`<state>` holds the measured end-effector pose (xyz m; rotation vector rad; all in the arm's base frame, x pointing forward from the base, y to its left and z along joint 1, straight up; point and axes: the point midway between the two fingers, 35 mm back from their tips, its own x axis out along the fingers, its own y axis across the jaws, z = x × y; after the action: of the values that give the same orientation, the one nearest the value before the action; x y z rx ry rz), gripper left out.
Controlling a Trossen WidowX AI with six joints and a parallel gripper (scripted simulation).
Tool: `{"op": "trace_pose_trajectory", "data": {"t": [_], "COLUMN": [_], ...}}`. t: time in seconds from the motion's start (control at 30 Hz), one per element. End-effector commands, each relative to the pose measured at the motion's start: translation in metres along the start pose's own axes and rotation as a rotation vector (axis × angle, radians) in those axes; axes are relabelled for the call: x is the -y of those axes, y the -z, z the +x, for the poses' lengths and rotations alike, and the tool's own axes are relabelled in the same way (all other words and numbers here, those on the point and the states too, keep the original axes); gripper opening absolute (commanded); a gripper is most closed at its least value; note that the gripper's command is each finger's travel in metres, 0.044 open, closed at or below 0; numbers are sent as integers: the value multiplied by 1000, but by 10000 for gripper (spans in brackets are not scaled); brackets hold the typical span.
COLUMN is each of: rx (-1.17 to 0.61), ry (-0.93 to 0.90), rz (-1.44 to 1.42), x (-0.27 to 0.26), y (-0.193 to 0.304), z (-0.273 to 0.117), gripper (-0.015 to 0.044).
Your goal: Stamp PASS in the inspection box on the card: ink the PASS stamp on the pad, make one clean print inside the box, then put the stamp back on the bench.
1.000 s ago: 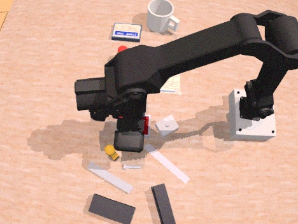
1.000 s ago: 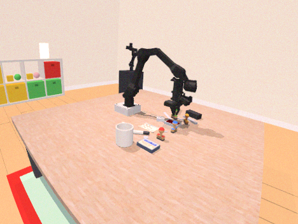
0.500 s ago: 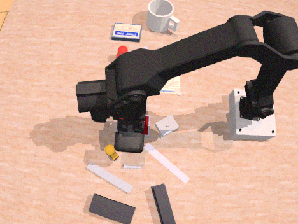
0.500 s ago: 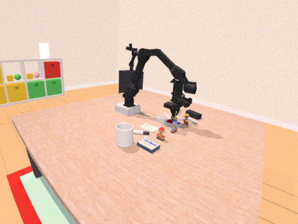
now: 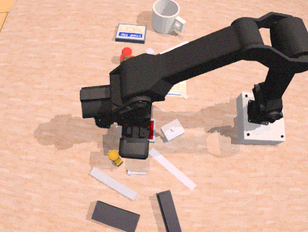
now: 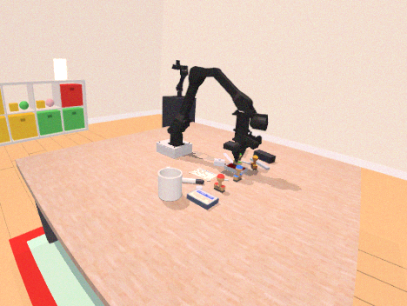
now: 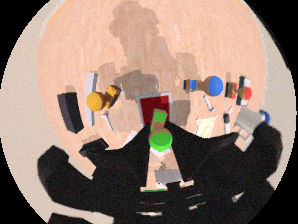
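Note:
My gripper [image 6: 237, 159] [image 7: 157, 124] is shut on the green-topped stamp [image 7: 160, 140], with the knob towards the wrist camera and the green foot over the near part of the red ink pad [image 5: 151, 129] [image 6: 234, 166] [image 7: 148, 107]. I cannot tell whether the foot touches the pad. The arm hides the stamp in the top view. No lettering on the stamp is readable. The card [image 5: 178, 89] [image 6: 203, 174] [image 7: 205, 126] lies flat, partly under the arm in the top view; its inspection box cannot be made out.
A blue stamp [image 6: 237, 173] [image 7: 215, 86] and a red stamp [image 5: 126, 52] [image 6: 220, 182] stand on the card side, a yellow stamp [image 5: 114, 155] [image 7: 95, 101] opposite. A mug [image 5: 164, 20] [image 6: 170, 187], a stamp-pad box [image 5: 130, 34], a white block [image 5: 172, 130], pale strips [image 5: 113, 183] and dark blocks [image 5: 115, 216] lie around.

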<state>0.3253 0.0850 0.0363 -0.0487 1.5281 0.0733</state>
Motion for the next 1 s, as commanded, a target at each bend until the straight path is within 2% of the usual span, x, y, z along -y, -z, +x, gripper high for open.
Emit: {"op": "trace_pose_trajectory", "data": {"t": [0.0,0.97], "rx": [-6,-5], "ry": [3,4], "rz": [2,0], "x": [1,1], "y": [2,3], "z": [4,9], "gripper": [0,0]}}
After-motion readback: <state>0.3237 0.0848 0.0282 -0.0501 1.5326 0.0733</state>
